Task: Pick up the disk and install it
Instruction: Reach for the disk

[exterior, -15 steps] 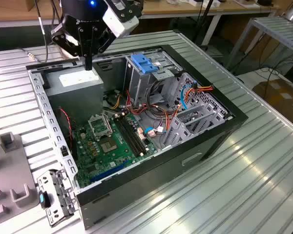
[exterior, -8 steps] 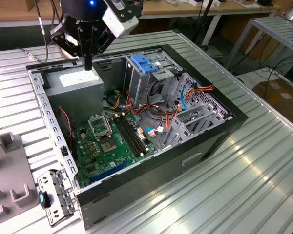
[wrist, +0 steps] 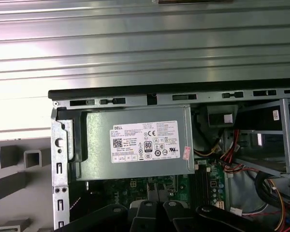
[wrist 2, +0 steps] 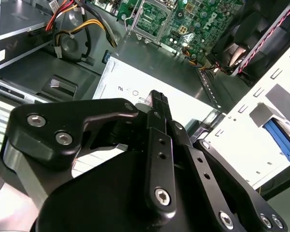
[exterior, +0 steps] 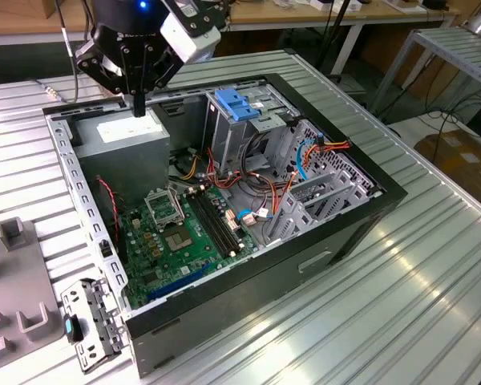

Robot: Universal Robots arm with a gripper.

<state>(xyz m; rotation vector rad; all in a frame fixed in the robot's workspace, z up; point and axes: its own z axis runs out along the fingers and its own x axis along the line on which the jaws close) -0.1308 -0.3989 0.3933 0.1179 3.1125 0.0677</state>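
Note:
The disk (exterior: 234, 108) looks seated in the drive cage at the back middle of the open computer case (exterior: 337, 233). Its blue carrier end tops a grey metal body, and its label is hidden. That blue carrier (wrist 2: 280, 137) also shows in the second wrist view. My gripper (exterior: 137, 103) hangs just above the grey power-supply box (exterior: 132, 136), well to the exterior view's left of the disk. In the second wrist view the black fingers (wrist 2: 157, 104) are pressed together with nothing between them, over the box's white label (wrist 2: 130, 87).
The motherboard (exterior: 176, 233) lies in the case floor, with red, orange and blue cables (exterior: 305, 156) beside the drive cage. A grey fixture block (exterior: 16, 305) and a loose metal bracket (exterior: 92, 325) lie on the ribbed table at the exterior view's left.

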